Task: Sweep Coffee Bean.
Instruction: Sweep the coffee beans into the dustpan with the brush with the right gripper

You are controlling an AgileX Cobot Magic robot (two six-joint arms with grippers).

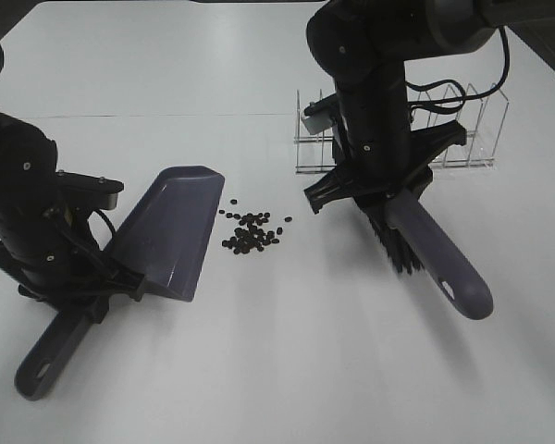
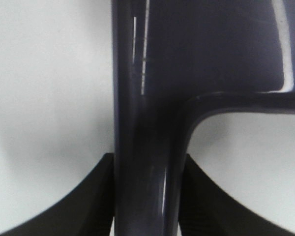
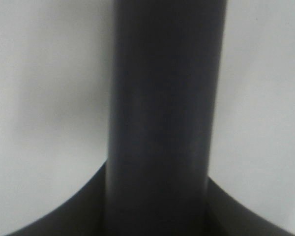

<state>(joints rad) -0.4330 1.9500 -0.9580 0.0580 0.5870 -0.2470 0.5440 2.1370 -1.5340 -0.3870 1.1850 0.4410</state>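
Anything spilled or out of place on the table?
Only the coffee beans: a loose scatter on the white table between the dustpan and the brush, closer to the dustpan. Nothing looks tipped or damaged.

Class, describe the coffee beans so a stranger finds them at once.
On the white table, look between the purple dustpan and brush. The coffee beans are the loose scatter of tiny dark ovals beside the dustpan, unlike the brush's packed bristles.

Purple dustpan [image 1: 171, 231] and brush [image 1: 444, 264], dark coffee beans [image 1: 250, 233]
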